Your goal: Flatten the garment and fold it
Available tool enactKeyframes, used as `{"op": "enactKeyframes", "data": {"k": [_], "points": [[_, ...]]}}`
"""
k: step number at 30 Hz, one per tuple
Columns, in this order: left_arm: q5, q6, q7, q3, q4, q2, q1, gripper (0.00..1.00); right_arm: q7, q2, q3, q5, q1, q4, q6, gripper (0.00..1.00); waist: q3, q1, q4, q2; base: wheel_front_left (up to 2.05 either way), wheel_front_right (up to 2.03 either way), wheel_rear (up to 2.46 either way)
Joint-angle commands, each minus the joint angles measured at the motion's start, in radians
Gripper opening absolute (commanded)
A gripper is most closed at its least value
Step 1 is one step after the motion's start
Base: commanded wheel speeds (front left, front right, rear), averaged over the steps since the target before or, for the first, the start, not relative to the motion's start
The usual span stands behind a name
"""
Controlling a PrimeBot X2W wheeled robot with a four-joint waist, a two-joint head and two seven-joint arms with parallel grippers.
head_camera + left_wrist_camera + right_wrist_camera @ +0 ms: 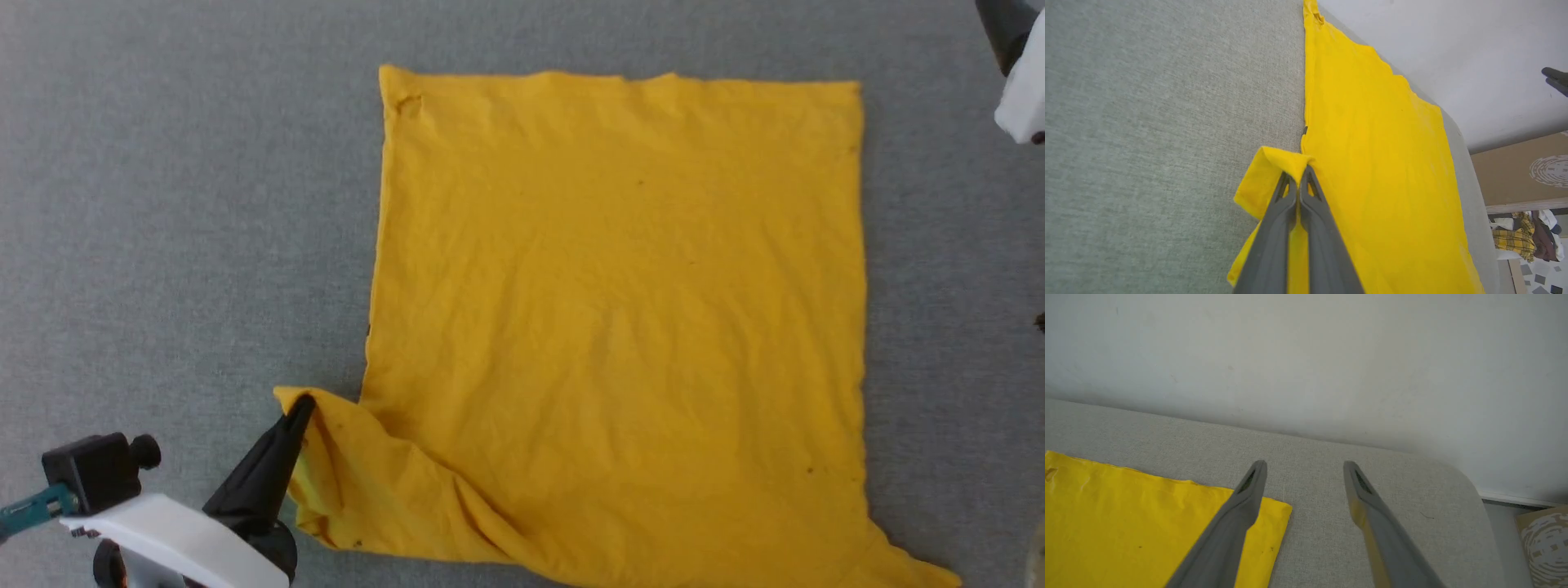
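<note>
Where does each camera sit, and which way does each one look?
Head view: on the head, looking down at the shirt on the grey surface; left gripper lower left, right arm upper right.
Left wrist view: on the left wrist, looking along its shut fingers, pinching a sleeve, toward the wall.
Right wrist view: on the right wrist, looking past the open right gripper over the shirt at the wall.
Shared: head and left wrist views both show the pinched sleeve.
</note>
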Motion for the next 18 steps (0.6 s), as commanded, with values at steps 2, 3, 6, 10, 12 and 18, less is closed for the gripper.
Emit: {"op": "enactKeyframes", "data": {"k": [2,3,6,10,12,18], "points": [[0.013,-0.018,-0.002,-0.002,0.014,-0.010,-0.031,0.00,0.054,0.033,-0.029,-0.005,-0.018,0.050,-0.001,1.00,0.106,-0.0003,0.056,0.0000,0.00,0.00,0.00],[0.015,-0.023,-0.002,-0.004,0.018,-0.012,-0.039,0.00,0.077,0.043,-0.036,-0.009,-0.017,0.066,-0.001,1.00,0.114,-0.0003,0.058,0.0000,0.00,0.00,0.00],[0.021,-0.033,0.001,-0.012,0.029,-0.022,-0.062,0.00,0.112,0.054,-0.046,-0.038,-0.007,0.098,-0.001,1.00,0.134,-0.0003,0.068,0.0000,0.00,0.00,0.00],[0.026,-0.046,0.007,-0.019,0.041,-0.029,-0.088,0.00,0.115,0.073,-0.067,-0.073,0.012,0.120,-0.001,1.00,0.156,-0.0003,0.080,0.0000,0.00,0.00,0.00],[0.028,-0.049,0.008,-0.021,0.046,-0.033,-0.097,0.00,0.116,0.083,-0.076,-0.087,0.019,0.130,-0.001,1.00,0.168,-0.0003,0.085,0.0000,0.00,0.00,0.00],[0.029,-0.058,0.008,-0.019,0.059,-0.035,-0.112,0.00,0.131,0.115,-0.119,-0.132,0.022,0.147,-0.001,1.00,0.195,-0.0003,0.096,0.0000,0.00,0.00,0.00]]}}
